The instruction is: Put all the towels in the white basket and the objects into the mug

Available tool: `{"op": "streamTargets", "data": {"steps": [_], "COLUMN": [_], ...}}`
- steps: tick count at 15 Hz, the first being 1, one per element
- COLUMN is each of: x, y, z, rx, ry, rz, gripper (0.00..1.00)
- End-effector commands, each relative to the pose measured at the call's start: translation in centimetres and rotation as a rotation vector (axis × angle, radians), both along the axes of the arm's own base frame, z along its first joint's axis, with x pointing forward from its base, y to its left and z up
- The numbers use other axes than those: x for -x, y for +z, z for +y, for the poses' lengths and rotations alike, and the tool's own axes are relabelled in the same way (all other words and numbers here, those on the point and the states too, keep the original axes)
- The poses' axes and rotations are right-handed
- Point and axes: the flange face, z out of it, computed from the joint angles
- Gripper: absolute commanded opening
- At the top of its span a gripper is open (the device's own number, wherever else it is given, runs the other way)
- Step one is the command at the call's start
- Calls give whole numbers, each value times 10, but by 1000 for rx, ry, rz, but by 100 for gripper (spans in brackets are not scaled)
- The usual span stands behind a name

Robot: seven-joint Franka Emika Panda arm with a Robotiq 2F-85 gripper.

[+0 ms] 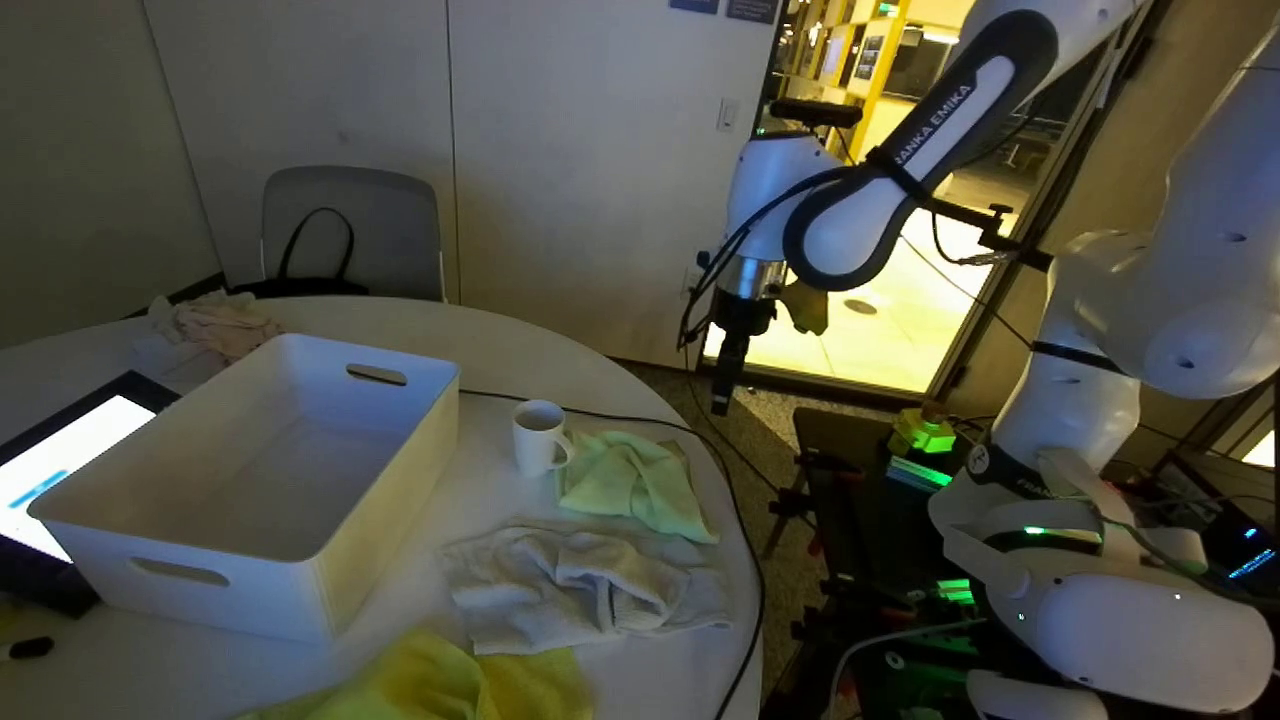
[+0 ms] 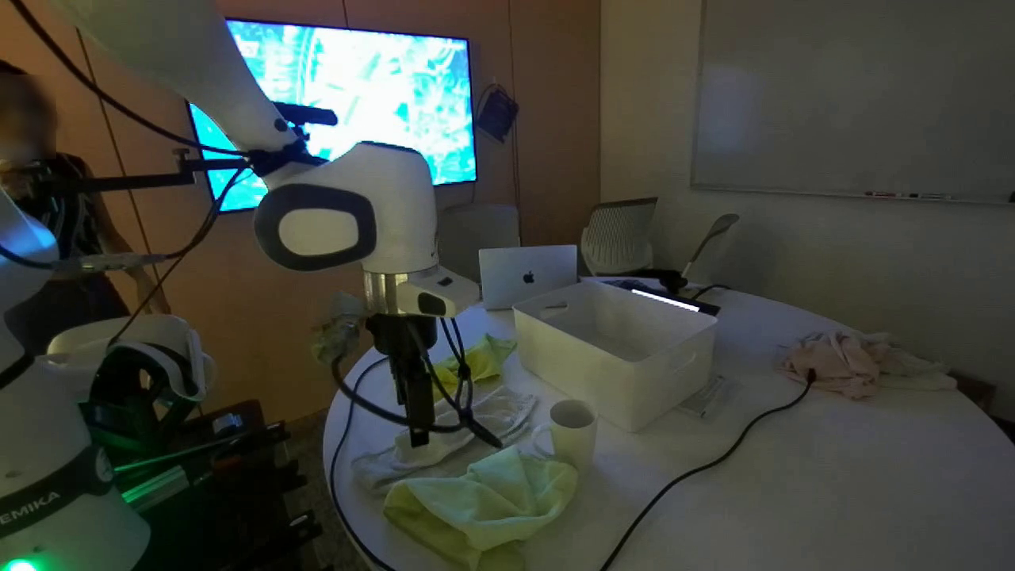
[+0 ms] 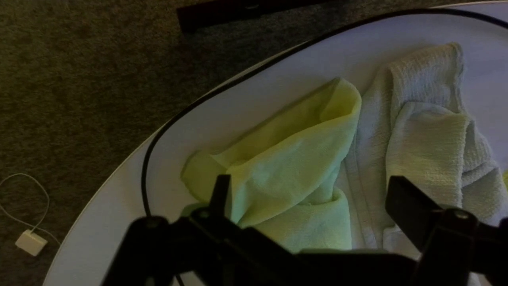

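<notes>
My gripper (image 3: 309, 178) hangs over the table's edge with its jaws wide apart and nothing between them; it also shows in both exterior views, pointing down (image 1: 728, 385). Below it in the wrist view lies the crumpled pale green towel (image 3: 293, 178). Beside that is the off-white towel (image 3: 428, 147), bunched in folds. Farther along, the bright yellow towel (image 1: 430, 680) is partly cut off by the frame. A white mug (image 1: 535, 445) stands upright touching or close by the green towel. The large white basket (image 1: 395, 520) has nothing visible inside. I cannot tell which things are the objects.
A black cable (image 1: 757, 590) runs along the table's edge and past the mug. A lit tablet (image 1: 60, 470) lies against the basket's far side, near a dark marker-like item (image 1: 30, 648). A laptop (image 2: 527, 274) and a pinkish cloth (image 2: 840, 365) also sit on the table.
</notes>
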Motion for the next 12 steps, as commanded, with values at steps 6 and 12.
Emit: {"op": "streamTargets", "data": {"steps": [6,12], "x": [-27,-44], "y": [-72,-108], "z": [3,10], "rx": [-89,-136], "ry": [16,-37], "rz": [-30,-64], "gripper": [100,100]}}
